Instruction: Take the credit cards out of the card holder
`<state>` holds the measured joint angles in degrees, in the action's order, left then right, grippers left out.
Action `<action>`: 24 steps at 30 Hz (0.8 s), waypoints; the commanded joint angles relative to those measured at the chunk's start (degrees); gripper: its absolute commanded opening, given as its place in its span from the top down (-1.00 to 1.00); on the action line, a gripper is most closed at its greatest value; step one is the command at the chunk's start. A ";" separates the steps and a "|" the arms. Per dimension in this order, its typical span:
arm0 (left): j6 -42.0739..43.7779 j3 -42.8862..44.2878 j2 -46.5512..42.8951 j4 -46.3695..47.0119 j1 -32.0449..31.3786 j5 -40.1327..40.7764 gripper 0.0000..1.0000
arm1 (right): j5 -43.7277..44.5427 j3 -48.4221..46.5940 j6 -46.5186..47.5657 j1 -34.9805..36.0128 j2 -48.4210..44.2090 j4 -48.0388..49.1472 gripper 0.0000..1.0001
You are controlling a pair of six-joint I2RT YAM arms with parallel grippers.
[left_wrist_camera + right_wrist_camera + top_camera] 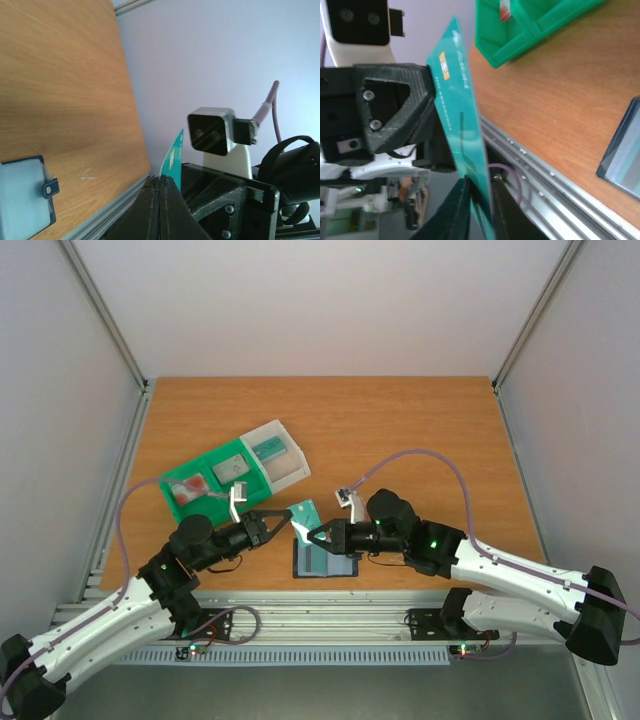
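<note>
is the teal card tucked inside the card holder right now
No, the right wrist view shows the teal card raised in the right gripper, clear of the card holder lying on the table.

The light is bright, even and diffuse. The white walls point(330, 300) bounce it, so the table point(420, 430) shows no glare, only faint, soft shadows close under my arms.

The top view is fairly sharp, though its wide lens splays the corner posts outward.

In the left wrist view my left pincer point(160, 181) is a near-black, underexposed mass, soft from closeness, against a washed pale-blue backdrop. A dimmer band crosses the wood.

In the right wrist view the card point(457, 100) sits close and smeared, its lettering unreadable. My right pincer point(479, 182) is blurred and the tray point(520, 40) has soft edges. The lower left corner is murky and out of focus.
</note>
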<state>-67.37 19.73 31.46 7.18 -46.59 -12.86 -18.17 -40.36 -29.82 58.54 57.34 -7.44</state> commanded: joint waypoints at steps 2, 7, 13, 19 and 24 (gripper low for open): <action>0.32 -0.12 0.66 3.70 -0.05 -1.45 0.83 | -0.14 1.83 8.00 -0.10 -3.38 -0.28 0.97; 9.29 6.97 -1.42 -13.71 0.01 -4.73 0.12 | -5.56 1.45 18.82 -0.10 -8.75 -8.60 0.98; 22.93 14.87 -0.25 -26.57 -0.01 -19.05 -0.11 | -15.64 1.36 27.92 -0.10 -13.91 -18.52 0.98; 29.90 17.56 5.89 -29.63 0.00 -31.63 -0.12 | -22.92 -1.54 32.37 -0.10 -14.26 -23.68 0.97; 31.75 16.93 8.70 -26.30 0.00 -37.99 -0.07 | -23.34 -4.26 33.01 -0.10 -11.37 -23.72 0.98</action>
<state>-40.03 36.51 38.81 -20.51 -46.59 -42.19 -38.63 -41.08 0.12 58.43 44.45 -29.95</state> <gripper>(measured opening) 0.544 0.017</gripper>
